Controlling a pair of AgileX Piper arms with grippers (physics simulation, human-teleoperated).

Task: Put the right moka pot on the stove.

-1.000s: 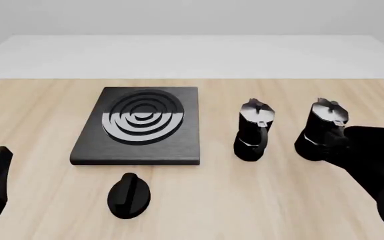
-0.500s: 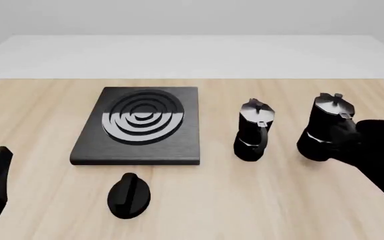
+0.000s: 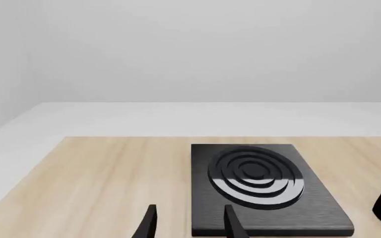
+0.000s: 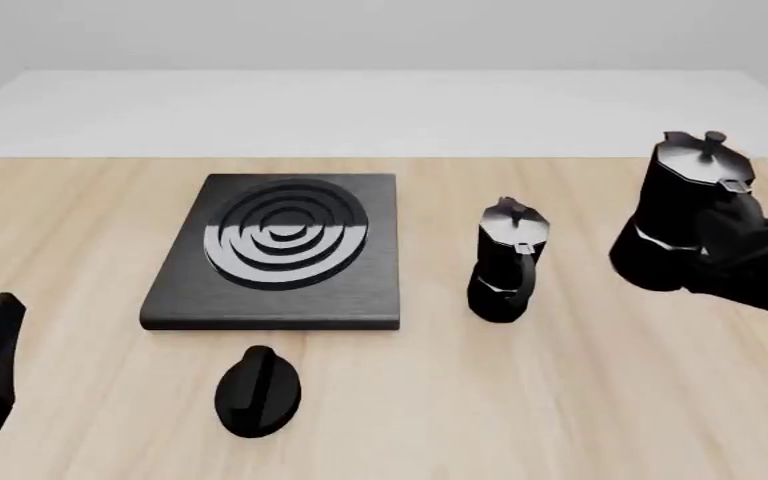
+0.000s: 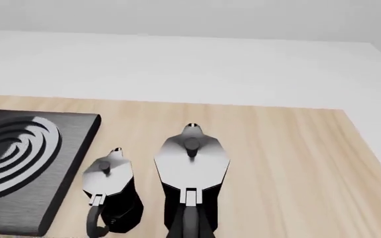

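Two near-identical pots: my right end effector [image 4: 738, 245] pinches the right moka pot [image 4: 684, 215] aloft, and swinging toward the stove [image 4: 284, 255] could clip the other pot [image 4: 504, 262] between them.

The right moka pot [image 4: 684, 215] sits up off the table [image 4: 77, 230], directly ahead of the right fingers, which close on it from behind at its handle side; the fingers themselves are hidden by the pot and arm. To the left of those fingers, the other moka pot [image 4: 506, 262] stands upright on the table, apart from the held one. Farther left lies the stove [image 4: 284, 255], flat on the table. The knob [image 4: 259, 391] lies in front of the stove's near edge. The left fingers [image 3: 230, 223] point forward over the table near the stove's near left corner, touching nothing.
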